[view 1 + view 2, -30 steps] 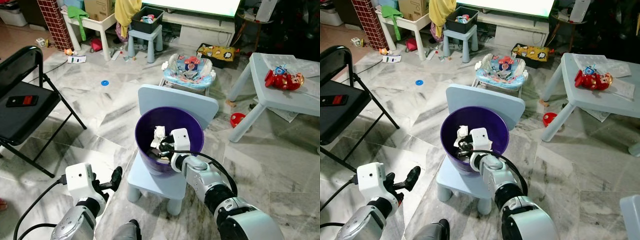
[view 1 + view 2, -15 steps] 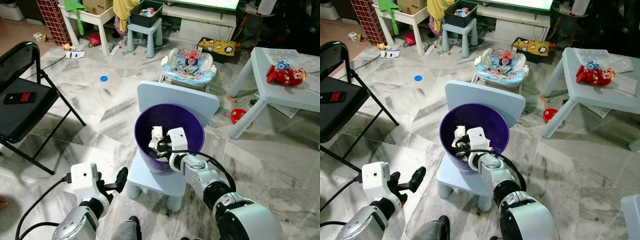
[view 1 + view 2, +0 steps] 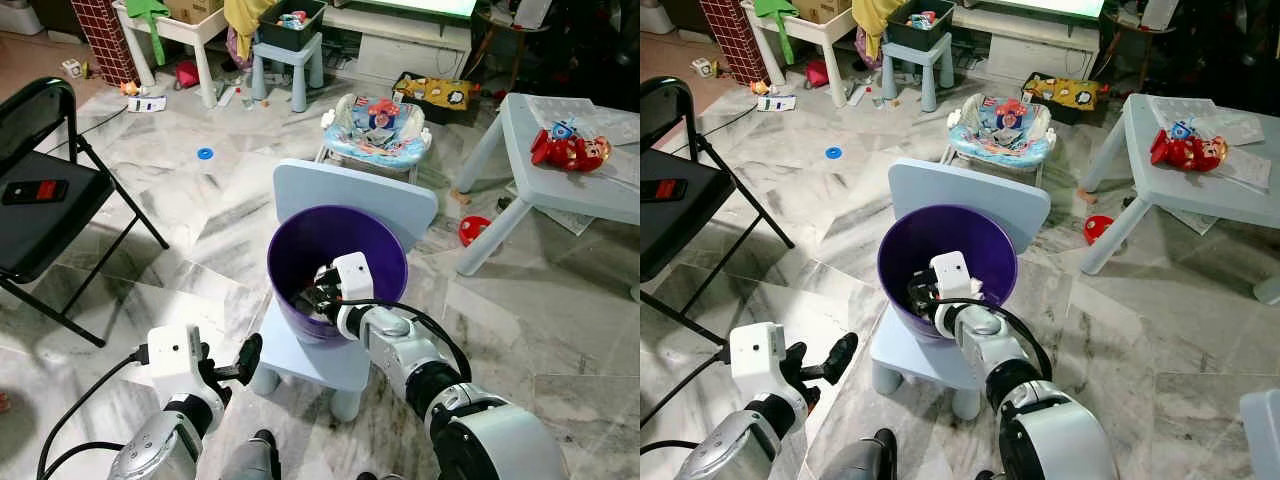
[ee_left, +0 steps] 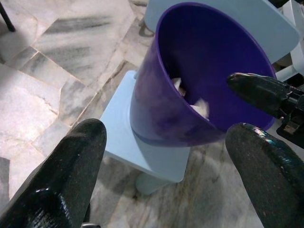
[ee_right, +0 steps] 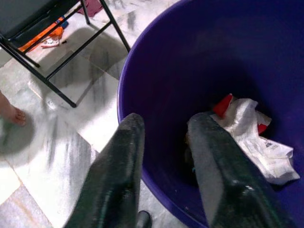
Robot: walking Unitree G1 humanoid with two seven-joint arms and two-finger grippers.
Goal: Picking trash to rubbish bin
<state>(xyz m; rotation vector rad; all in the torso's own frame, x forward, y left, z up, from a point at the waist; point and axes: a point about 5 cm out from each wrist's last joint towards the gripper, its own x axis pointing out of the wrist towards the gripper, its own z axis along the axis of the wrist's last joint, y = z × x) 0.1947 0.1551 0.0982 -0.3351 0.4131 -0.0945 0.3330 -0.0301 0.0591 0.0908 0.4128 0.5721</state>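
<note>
The right arm reaches forward and slightly left from the robot's shoulder, elbow bent, so that the right hand (image 3: 322, 288) dips over the near rim into the purple bin (image 3: 300, 235). Its two black fingers (image 5: 118, 171) are a narrow gap apart and hold nothing. Crumpled white paper trash (image 5: 259, 142) with a red scrap lies at the bottom of the bin, just beside one finger; whether it touches the finger cannot be told. The bin stands on the seat of a small pale-blue chair (image 3: 355, 195), whose backrest rises behind it. The left arm is held low by the robot's left side, forearm pointing forward, with the left hand (image 3: 243, 360) near the chair's front corner and above the marble floor (image 3: 560, 330); its fingers (image 4: 61, 180) are spread wide and empty. A black folding chair (image 3: 40, 215) stands well apart on the left, a pale-blue surface (image 3: 590, 195) on the right.
</note>
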